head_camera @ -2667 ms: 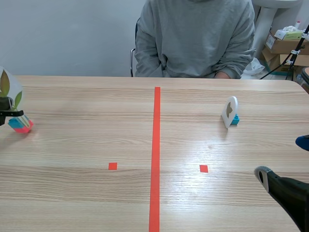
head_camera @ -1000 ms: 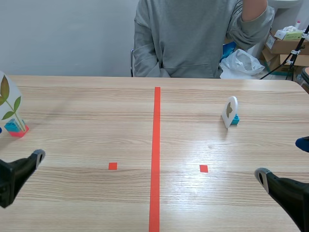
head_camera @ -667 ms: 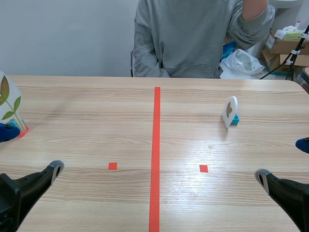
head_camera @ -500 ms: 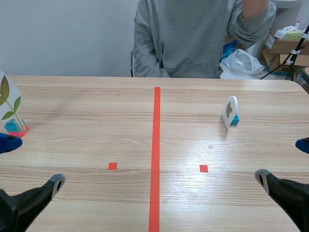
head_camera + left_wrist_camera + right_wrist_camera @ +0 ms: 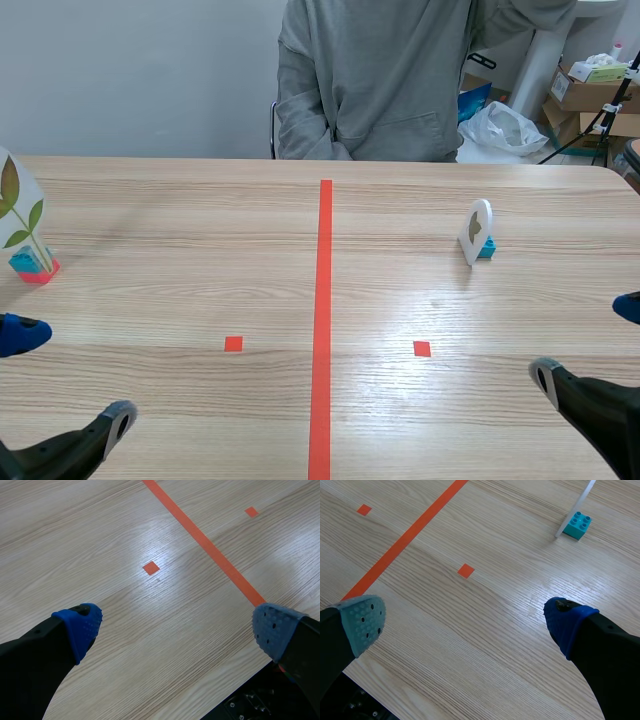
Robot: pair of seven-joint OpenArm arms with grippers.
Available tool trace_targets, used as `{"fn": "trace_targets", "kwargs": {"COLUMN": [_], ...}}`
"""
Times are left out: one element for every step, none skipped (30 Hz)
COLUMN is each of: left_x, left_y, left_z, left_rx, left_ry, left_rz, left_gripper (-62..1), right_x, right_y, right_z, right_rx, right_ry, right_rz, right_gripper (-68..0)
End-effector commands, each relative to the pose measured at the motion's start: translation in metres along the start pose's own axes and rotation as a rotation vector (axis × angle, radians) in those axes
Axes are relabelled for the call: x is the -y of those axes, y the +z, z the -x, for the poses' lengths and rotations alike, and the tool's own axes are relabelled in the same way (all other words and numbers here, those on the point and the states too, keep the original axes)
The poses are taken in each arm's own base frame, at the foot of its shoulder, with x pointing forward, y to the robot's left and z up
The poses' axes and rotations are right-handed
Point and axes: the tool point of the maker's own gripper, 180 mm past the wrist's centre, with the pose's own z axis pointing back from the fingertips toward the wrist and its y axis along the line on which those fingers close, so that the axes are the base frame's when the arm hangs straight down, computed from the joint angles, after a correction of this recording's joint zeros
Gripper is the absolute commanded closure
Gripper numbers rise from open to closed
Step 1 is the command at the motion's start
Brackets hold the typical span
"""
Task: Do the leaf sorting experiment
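Observation:
A white card with green leaves (image 5: pixel 18 212) stands on a pink and teal brick base (image 5: pixel 34 267) at the table's far left edge. A second white card with a brown leaf (image 5: pixel 476 229) stands on a teal brick (image 5: pixel 487 249) right of the red line; the right wrist view shows that brick (image 5: pixel 578 525) well ahead of my right gripper. My left gripper (image 5: pixel 65 380) is open and holds nothing, low at the near left, short of the green-leaf card. It hovers over bare wood (image 5: pixel 175 627). My right gripper (image 5: pixel 587 342) is open and holds nothing at the near right (image 5: pixel 465 622).
A person in a grey sweatshirt (image 5: pixel 385 80) sits across the table with one arm raised. Boxes (image 5: pixel 590 95) and a white bag (image 5: pixel 505 125) lie beyond the far right corner. The wooden table (image 5: pixel 200 240) has its far edge near the person.
My left gripper has let go of the green-leaf card and drawn back toward the near edge, fingers wide. The card stays at the far left. The right arm has barely moved. The person raised an arm.

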Motion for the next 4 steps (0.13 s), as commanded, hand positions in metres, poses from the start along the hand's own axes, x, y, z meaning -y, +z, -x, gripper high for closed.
{"fn": "trace_targets", "kwargs": {"left_x": [-0.0002,-0.0006,-0.0008,-0.0010], "left_y": [0.0002,0.0000,-0.0003,-0.0004], "left_z": [-0.0063,-0.0069,-0.0076,-0.0078], "left_rx": [0.028,0.029,0.032,0.032], "left_ry": [0.005,0.004,0.002,0.002], "left_rz": [-0.001,-0.001,-0.001,-0.002], "left_gripper": [-62.3,-62.3,-62.3,-62.3], "right_x": [0.0026,0.0026,0.0026,0.0026], "right_y": [0.0001,0.0001,0.0001,0.0001], "right_z": [-0.0082,-0.0082,-0.0082,-0.0082], "right_rx": [0.031,0.031,0.031,0.031], "right_ry": [0.009,0.009,0.009,0.009], "right_rz": [-0.003,-0.003,-0.003,-0.003], "right_gripper": [-66.3,-66.3,-66.3,-66.3]}}
